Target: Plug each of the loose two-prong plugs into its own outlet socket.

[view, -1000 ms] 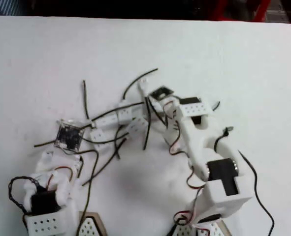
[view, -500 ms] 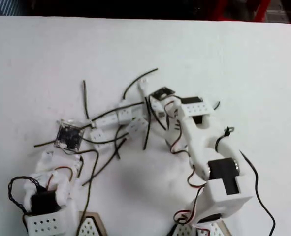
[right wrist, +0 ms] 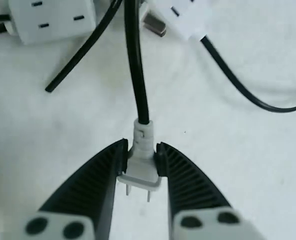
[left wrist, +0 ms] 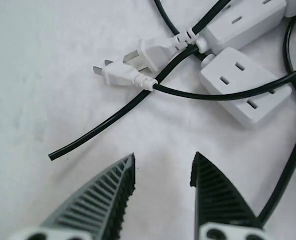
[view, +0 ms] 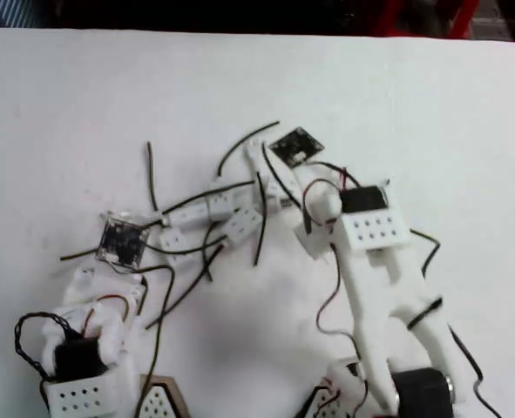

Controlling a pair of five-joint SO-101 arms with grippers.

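The table has a white, matt covering with a faint grain; whether it is cloth or paper I cannot tell. The outlet socket is smooth white plastic with a soft sheen. Just beside that socket lie a loose plug and a second plug, both of the same smooth white plastic, with dull bare-metal prongs. The cord running out from the socket has a black, glossy, rubbery-looking jacket. The left gripper has dark matt plastic fingers, ribbed on the inner faces. The right gripper has the same finish, and the held plug between its fingers is white plastic with thin metal pins. An arm is matt white plastic.
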